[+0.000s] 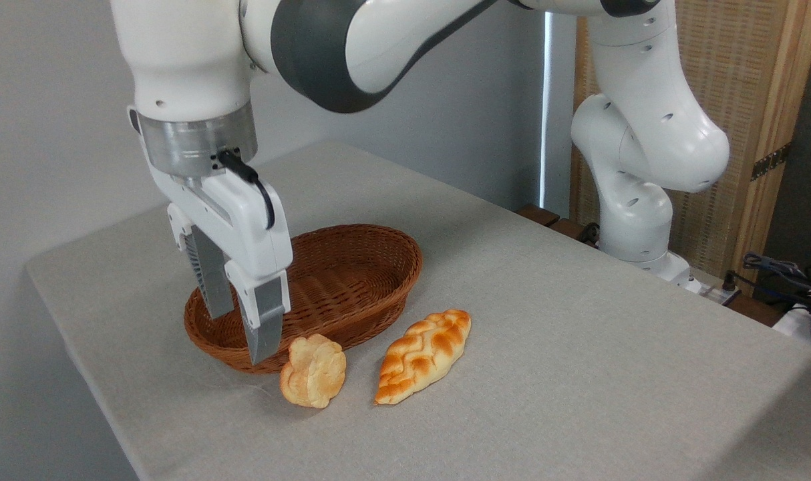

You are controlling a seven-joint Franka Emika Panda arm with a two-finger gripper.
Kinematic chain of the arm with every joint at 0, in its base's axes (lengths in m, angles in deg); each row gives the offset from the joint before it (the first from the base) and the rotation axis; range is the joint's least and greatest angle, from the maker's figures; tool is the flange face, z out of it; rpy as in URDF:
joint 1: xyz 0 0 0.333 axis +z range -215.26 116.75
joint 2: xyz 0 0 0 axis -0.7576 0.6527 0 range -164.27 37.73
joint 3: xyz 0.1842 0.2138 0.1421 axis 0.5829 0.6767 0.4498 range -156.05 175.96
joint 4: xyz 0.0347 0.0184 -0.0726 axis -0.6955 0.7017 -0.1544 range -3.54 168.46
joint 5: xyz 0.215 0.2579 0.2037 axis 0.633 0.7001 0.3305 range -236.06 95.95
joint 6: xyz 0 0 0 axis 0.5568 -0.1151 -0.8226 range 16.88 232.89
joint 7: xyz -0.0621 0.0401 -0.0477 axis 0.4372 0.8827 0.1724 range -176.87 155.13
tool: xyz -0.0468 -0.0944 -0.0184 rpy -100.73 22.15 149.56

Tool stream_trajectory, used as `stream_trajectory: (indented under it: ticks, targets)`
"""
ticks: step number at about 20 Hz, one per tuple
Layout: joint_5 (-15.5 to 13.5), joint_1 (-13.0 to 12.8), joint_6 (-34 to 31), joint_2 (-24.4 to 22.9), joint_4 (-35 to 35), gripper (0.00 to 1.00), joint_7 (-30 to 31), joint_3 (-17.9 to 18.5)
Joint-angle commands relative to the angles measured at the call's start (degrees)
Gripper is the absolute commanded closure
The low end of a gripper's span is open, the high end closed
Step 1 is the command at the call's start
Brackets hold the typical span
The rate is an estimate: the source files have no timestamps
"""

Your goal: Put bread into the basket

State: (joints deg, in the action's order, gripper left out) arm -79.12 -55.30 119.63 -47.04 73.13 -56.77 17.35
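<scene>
The small, lumpy, pale-golden roll of bread (pixel 312 371) lies on the grey cloth-covered table (pixel 579 347), outside the oval reddish-brown woven wicker basket (pixel 379 257) and right up against the basket's near rim; whether it actually touches the wicker cannot be told from this angle. The white two-finger gripper (pixel 242 331) hangs over the basket's near-left part, its fingers pointing down with a clear gap between them and nothing held; the nearer fingertip sits just left of the roll and in front of the basket's rim.

Judging from this, the main risk is the closeness of roll and basket; a descending finger could land on the rim instead of beside the bread, tipping or shoving the basket; or it could nudge the roll away, since the roll looks light and irregular. The gripper also stands left of the roll, not over it; a grasp from here would likely miss or catch only an edge; the layered folds may slip between smooth fingers. The long braided orange-brown loaf (pixel 424 356), lying to the right of the roll and apart from it, could be taken by mistake.

Counted: one basket, empty; one pale roll; one braided loaf; one arm with one gripper.
</scene>
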Motion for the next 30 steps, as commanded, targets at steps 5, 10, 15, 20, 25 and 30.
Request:
stream_trajectory:
  ticks: [5,10,15,20,25,30]
  targets:
    - [3.8,0.4,14.1,-6.9,15.6,0.00,7.4,-0.5]
    - [3.8,0.6,14.6,-9.5,20.1,0.00,17.0,-0.2]
    - [3.9,0.7,14.7,-9.5,21.6,0.00,26.6,-0.2]
    - [3.5,0.7,15.8,-9.4,23.1,0.00,30.5,-0.2]
    - [3.0,0.5,19.2,-8.8,25.7,0.00,32.7,-0.7]
    - [2.9,0.1,22.2,-7.4,27.2,0.00,32.9,-1.7]
